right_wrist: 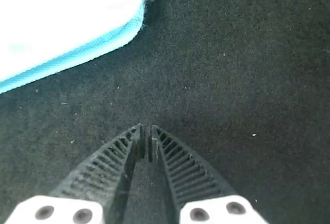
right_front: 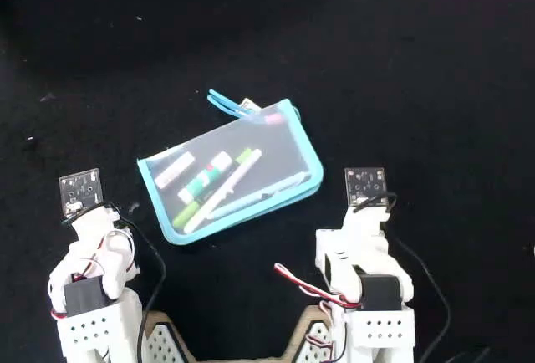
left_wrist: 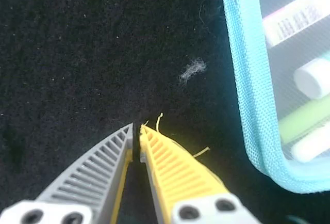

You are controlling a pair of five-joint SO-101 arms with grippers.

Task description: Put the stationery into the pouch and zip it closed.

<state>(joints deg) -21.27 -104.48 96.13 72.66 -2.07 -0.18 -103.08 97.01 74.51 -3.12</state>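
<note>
Left arm [right_front: 90, 267], right arm [right_front: 361, 263]: white printed shells, black servos [right_front: 84, 296], square black wrist boards [right_front: 81, 189], red/white/black cables [right_front: 301, 283]. Left gripper [left_wrist: 136, 133]: 1 grey ribbed finger, 1 yellow. Right gripper [right_wrist: 146, 133]: 2 black ribbed fingers [right_wrist: 103, 172]. White mounts [right_wrist: 56, 211], 2 screws each.

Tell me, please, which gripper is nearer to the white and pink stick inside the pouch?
Left. The left gripper, shut, sits just off the end of the pouch where the white and pink stick lies. The right gripper, also shut, is beyond the opposite end.
</note>
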